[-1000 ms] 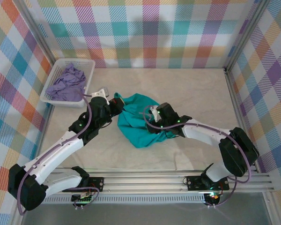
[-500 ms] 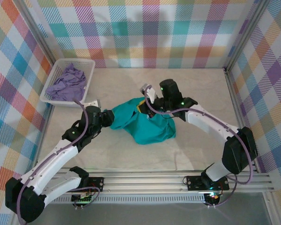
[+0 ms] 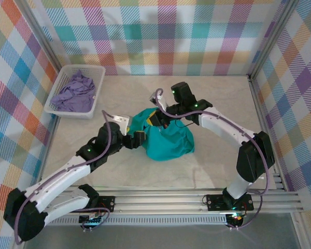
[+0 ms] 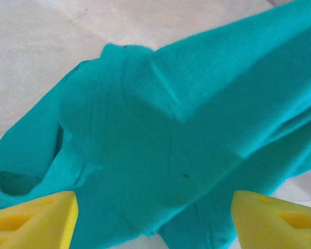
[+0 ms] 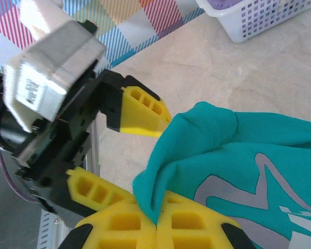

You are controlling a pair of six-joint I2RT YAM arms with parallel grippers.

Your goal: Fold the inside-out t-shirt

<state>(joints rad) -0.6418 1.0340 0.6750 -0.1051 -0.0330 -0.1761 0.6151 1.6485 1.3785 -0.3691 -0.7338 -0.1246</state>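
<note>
teal t-shirt (image 3: 168, 140) sits bunched mid-counter (image 3: 223, 98), a rumpled mound, not flat. right hand (image 3: 156, 118) comes in from the right side at the mound's far-left edge; in the right wrist view its yellow fingers (image 5: 124, 225) are pressed together with a raised fold of the shirt pinched in the seam between them. left hand (image 3: 139, 140) is low at the shirt's left edge, just beside that pinch point. its yellow fingertips (image 4: 31, 218) are wide apart with teal cloth spread ahead of them and nothing clamped. from the right wrist view the upper left finger (image 5: 145, 111) looks just beside the lifted fold; can't tell if it touches. the two hands are close together there, so that corner is crowded. a grey print (image 5: 259, 181) shows on the cloth near the right hand. shirt layers overlap in folds, and sleeves and neck can't be told apart. white basket (image 3: 72, 113) with a lavender garment (image 3: 72, 93) sits at the far-left corner of the counter, well apart from the shirt. plaid walls (image 3: 160, 36) close in the far end and both sides, and the aluminium rail (image 3: 160, 199) with the arm bases runs along the near edge.
</note>
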